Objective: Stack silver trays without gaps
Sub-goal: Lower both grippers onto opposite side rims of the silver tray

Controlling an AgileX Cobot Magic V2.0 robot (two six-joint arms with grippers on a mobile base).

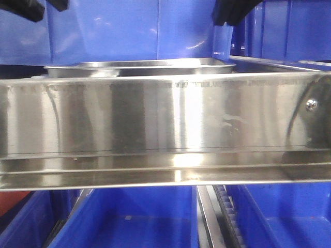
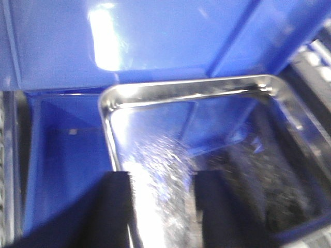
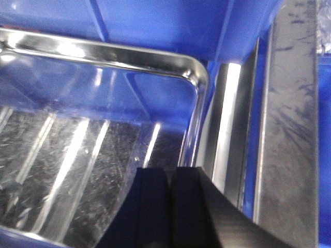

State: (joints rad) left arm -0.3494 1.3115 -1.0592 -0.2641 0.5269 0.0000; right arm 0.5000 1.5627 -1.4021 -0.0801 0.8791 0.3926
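Note:
A silver tray [image 1: 139,68] lies behind the broad steel rail, in front of a blue bin wall. I cannot tell whether it is a single tray or a stack. In the left wrist view the tray [image 2: 207,155] shows its left rim and far corners. My left gripper [image 2: 163,181] hangs open above it, its left finger [image 2: 111,212] over the left rim. In the right wrist view the tray [image 3: 77,144] fills the left, and my right gripper [image 3: 173,173] is shut, in line with the tray's right rim. Both grippers [image 1: 31,9] [image 1: 230,13] sit high in the front view.
A broad steel rail [image 1: 165,119] with a screw [image 1: 311,105] spans the foreground. Blue bins [image 1: 129,222] stand below it and more blue bin walls [image 1: 155,31] behind the tray. A steel rail [image 3: 289,129] runs along the right of the tray.

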